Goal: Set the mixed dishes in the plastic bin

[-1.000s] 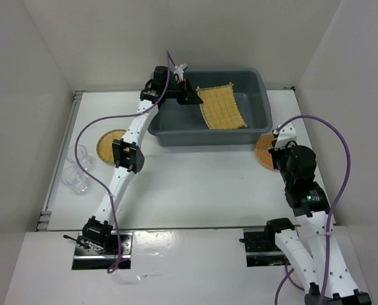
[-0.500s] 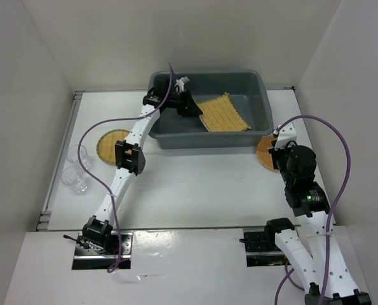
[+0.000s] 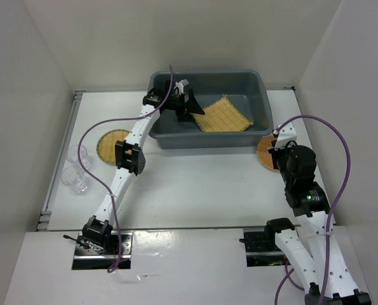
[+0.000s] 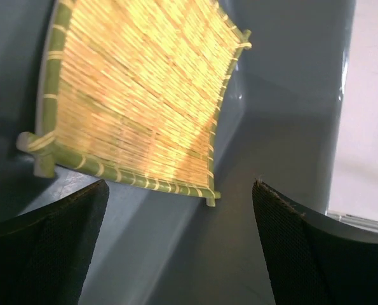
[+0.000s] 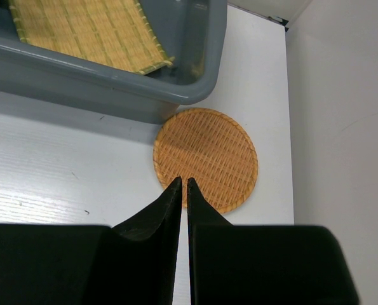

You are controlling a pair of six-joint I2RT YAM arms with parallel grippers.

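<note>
You've got the bin (image 3: 201, 138) w/ the sq mat (image 4: 131, 95) tilted inside, just beyond L gripper (image 4: 180, 185), fingers wide, holding nothing. Orange mat (image 5: 208, 159) lies beside the bin, under R gripper (image 5: 182, 182), tips pinched together.

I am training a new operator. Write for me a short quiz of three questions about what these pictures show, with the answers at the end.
1. True or false: the square mat is inside the grey bin.
2. Where does the orange round mat lie? A: inside the bin. B: on the table, beside the bin. C: on top of the square mat.
3. Which one is shut, the left gripper or the right gripper?

Key: 1 true; 2 B; 3 right.
</note>
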